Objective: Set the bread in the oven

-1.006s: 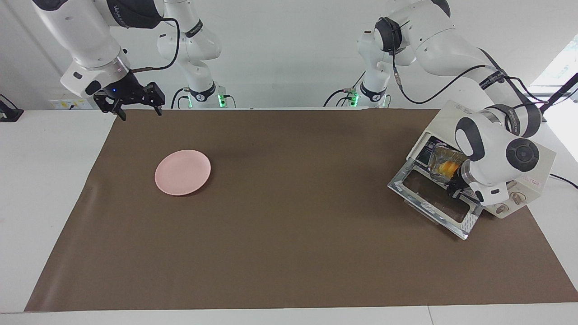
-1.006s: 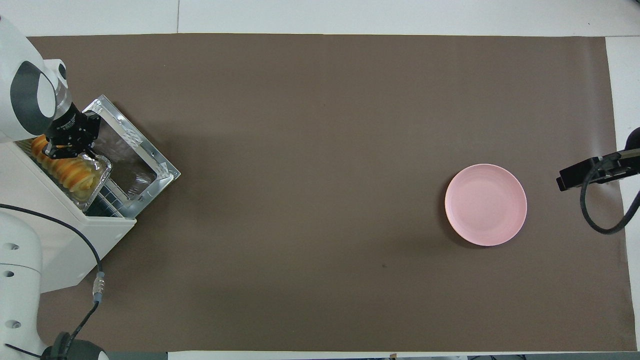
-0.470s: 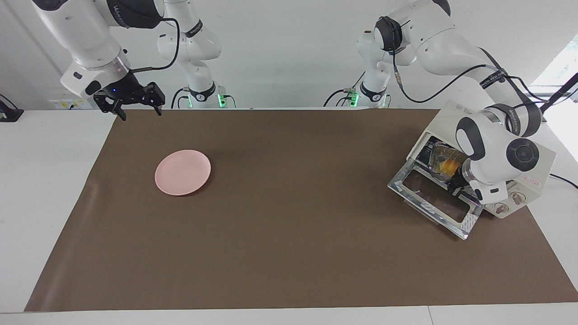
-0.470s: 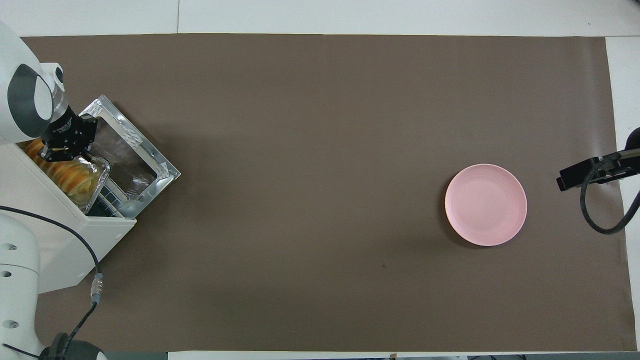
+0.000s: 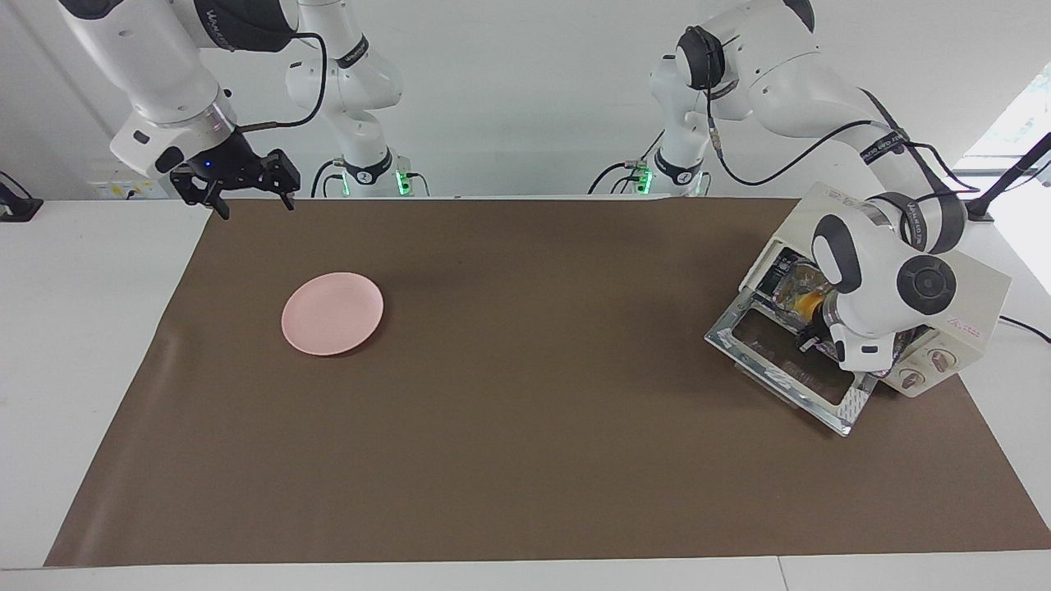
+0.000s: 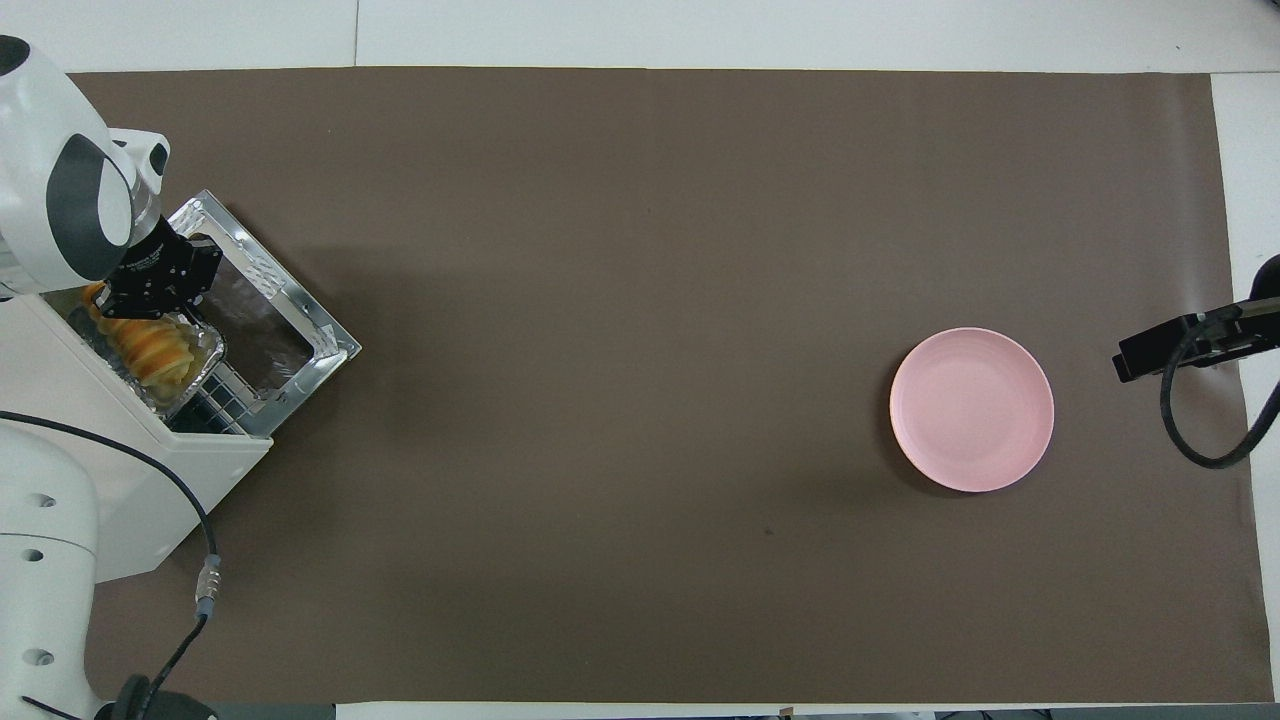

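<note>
left gripper [image 6: 135, 305] reaching into open oven [image 5: 965, 308] at bread [image 6: 150, 350] in foil tray [image 6: 200, 375], grip state unclear | right gripper [image 5: 253, 201] waiting, fingers spread, over mat corner near pink plate [image 5: 332, 313]

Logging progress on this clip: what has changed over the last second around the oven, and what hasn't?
The foil tray holding the bread has barely moved on the rack of the oven, with the left claw at its outer end; whether the claw grips it cannot be told. The oven door stays down. The pink plate and the waiting right claw, open over the mat's edge, have not moved.
</note>
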`<state>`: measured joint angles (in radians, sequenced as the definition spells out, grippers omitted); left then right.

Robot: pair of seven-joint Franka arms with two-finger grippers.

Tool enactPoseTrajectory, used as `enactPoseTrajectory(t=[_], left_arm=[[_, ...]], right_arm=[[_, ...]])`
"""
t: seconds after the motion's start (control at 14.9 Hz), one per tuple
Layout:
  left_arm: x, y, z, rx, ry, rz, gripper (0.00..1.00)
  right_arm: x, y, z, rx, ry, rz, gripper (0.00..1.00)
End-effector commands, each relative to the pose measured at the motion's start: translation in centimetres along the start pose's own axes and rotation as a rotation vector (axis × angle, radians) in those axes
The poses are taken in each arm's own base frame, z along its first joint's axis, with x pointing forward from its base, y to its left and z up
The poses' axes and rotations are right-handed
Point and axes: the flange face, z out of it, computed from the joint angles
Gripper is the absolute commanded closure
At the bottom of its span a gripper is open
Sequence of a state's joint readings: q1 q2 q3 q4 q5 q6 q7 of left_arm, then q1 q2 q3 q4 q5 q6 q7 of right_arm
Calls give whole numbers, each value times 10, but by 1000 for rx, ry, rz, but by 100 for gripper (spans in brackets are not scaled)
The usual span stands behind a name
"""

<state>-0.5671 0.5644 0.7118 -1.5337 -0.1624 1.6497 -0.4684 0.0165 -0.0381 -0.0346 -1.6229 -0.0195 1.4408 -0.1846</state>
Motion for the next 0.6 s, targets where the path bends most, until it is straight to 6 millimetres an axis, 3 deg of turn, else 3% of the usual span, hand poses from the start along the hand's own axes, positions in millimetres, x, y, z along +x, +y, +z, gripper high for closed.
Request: enactPoseTrajectory(t=[0.0, 0.2, 0.54], left_arm=[[-16, -22, -5, -10, -33, 16, 100], [-14, -52, -12, -50, -45, -4, 100], [-10, -62, -9, -53, -49, -25, 100]], right_arm=[[-7, 2, 0, -8, 3, -12, 0], [-7, 2, 0, -8, 3, -12, 0], [-6, 1, 0, -8, 1, -14, 0]])
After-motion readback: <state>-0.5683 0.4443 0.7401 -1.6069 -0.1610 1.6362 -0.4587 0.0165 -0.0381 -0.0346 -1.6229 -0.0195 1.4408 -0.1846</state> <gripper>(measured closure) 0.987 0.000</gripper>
